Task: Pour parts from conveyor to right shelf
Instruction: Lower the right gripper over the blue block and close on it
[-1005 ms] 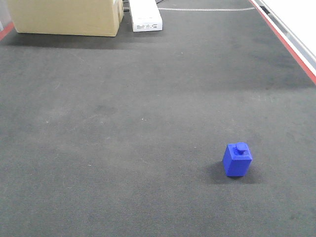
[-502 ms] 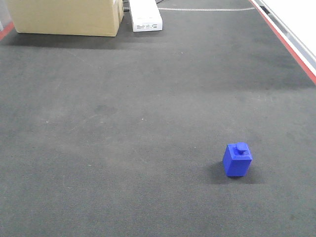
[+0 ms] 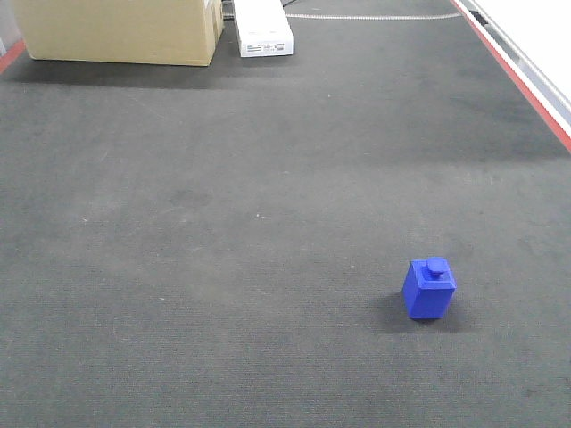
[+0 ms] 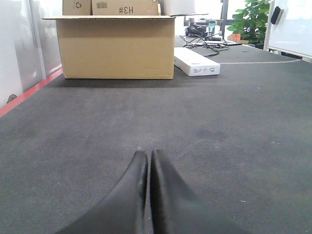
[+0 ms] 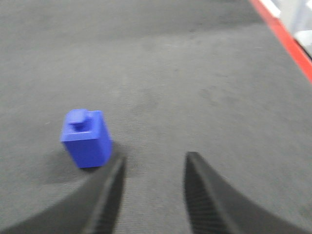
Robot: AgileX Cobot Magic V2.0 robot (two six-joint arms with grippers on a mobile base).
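Upper left: a cardboard box [image 4: 115,46] marked "H3#", with a white carton [image 4: 196,62] beside it, print illegible. Lower centre: the left gripper [image 4: 147,161], fingers pressed together, empty. The blue block [image 5: 87,138] stands upright on the belt [image 3: 223,223], just left of the right gripper [image 5: 153,163], whose fingers are parted.

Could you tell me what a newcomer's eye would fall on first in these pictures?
The lone bright-blue block stands stud-up on the dark grey conveyor, toward its right side. The open right gripper is close beside it, not around it. At the belt's far end sit a cardboard box and a white carton.
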